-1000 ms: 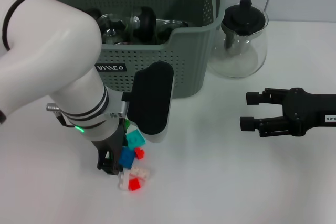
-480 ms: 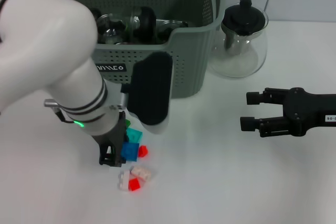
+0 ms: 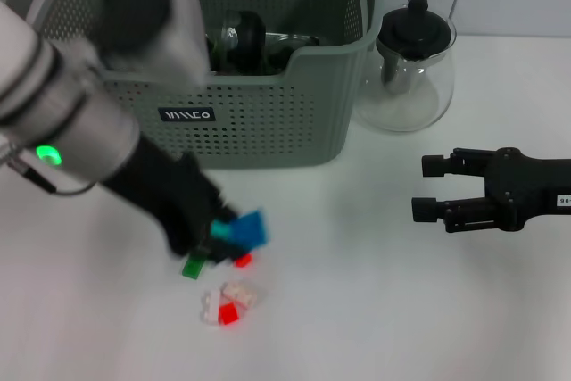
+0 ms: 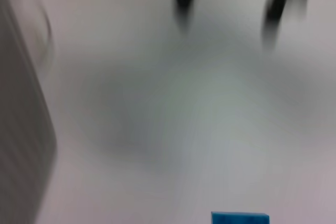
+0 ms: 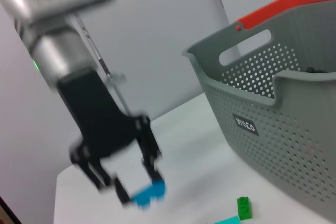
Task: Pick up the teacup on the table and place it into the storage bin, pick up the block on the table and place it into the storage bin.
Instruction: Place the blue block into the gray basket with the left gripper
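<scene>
Your left gripper (image 3: pixel 234 234) was clamped on a blue block (image 3: pixel 243 229), held clear of the bench (image 3: pixel 375 310) — the right wrist view showed it pinched between the black fingertips (image 5: pixel 122 191) w/ air underneath. The left wrist view caught only an edge of that block at the frame border; the rest was motion blur.

Just below the held block on the bench lay a green block (image 3: pixel 194 267) and a small red block (image 3: pixel 242 260), both near the gripper. A bit nearer the robot sat a white-and-red cluster of bricks (image 3: pixel 227 302), apart from the gripper. The right wrist view also showed the green block (image 5: pixel 243 206) standing near a teal piece (image 5: pixel 227 220).

The storage bin (image 3: pixel 268 104) stood behind the left arm, well apart from the held block, w/ dark glassware (image 3: pixel 243 37) inside — whether a teacup was among it, can't tell. A glass teapot (image 3: pixel 409 64) w/ black lid stood just beside the bin on its right.

Your right gripper (image 3: pixel 430 189) hung over bare bench to the right, fingers spread apart & holding nothing — well away from the blocks.
</scene>
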You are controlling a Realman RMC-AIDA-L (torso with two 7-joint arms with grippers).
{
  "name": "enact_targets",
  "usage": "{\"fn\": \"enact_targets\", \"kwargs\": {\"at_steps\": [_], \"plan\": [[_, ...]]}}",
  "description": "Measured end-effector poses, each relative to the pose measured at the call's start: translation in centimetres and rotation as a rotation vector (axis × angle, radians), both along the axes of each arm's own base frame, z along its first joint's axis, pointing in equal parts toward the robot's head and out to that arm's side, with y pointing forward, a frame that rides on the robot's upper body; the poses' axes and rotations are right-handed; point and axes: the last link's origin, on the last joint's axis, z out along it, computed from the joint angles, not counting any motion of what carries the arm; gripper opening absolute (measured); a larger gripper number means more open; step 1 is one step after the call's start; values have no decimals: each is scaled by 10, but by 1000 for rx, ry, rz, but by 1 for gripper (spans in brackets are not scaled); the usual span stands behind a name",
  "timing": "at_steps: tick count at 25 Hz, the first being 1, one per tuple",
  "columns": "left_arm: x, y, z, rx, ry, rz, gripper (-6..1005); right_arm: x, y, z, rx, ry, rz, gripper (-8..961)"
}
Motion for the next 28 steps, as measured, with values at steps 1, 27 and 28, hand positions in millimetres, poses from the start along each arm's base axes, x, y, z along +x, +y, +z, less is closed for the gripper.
{"fn": "enact_targets", "kwargs": {"at_steps": [1, 27, 28], "plan": [[8, 2, 10, 15, -96, 35, 405, -1, 0, -1, -1, 1, 1, 945], [3, 177, 45, 779, -21, 356, 406, -8, 4, -3, -15, 1, 15, 945], [2, 178, 43, 784, -15, 356, 406, -8, 4, -3, -15, 0, 15, 945]]}}
